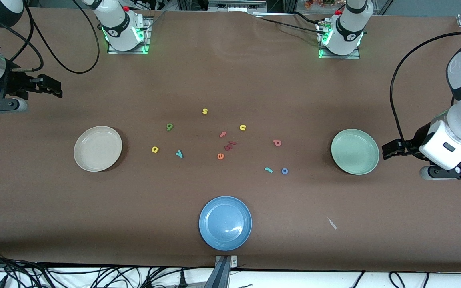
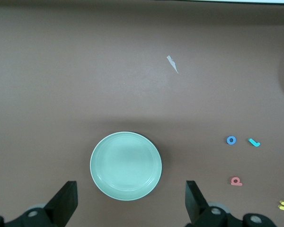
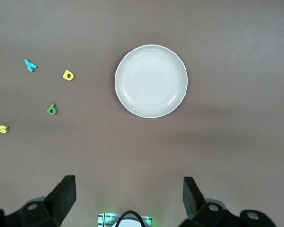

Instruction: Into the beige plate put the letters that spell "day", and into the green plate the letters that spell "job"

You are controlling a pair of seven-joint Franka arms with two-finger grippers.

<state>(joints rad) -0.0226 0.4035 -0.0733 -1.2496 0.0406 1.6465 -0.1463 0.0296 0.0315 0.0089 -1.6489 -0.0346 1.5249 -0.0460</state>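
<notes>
- My left gripper [image 2: 130, 201] hangs over bare table at the left arm's end, just outside the green plate [image 1: 355, 151]; its jaws stand wide apart, holding nothing, the plate showing between the fingertips [image 2: 66, 198] in my wrist view
- My right gripper [image 3: 128, 201] hangs over the right arm's end, well apart from the beige plate [image 1: 97, 148] and farther from the front camera than it; jaws wide apart too, holding nothing
- Both plates hold nothing, each with bare brown table all round its rim
- "day" letters lie loose between the beige plate and the table's middle: yellow d [image 1: 155, 149] closest to the plate, teal y [image 1: 179, 153] just beside it, green a [image 1: 169, 127] farther from the camera
- "job" letters lie toward the green plate: pink b [image 1: 277, 143], with teal j [image 1: 268, 170] and blue o [image 1: 284, 171] side by side nearer the camera, not touching
- In the middle sit a yellow s [image 1: 205, 111], yellow n [image 1: 242, 127], pink f [image 1: 223, 134], orange e [image 1: 220, 156] and a small red cluster [image 1: 229, 145], packed closer than the rest
- A blue plate [image 1: 225, 223] sits near the table's front edge, with a paper scrap [image 1: 331, 223] toward the left arm's end
- Wide open table lies between each letter group and its plate
</notes>
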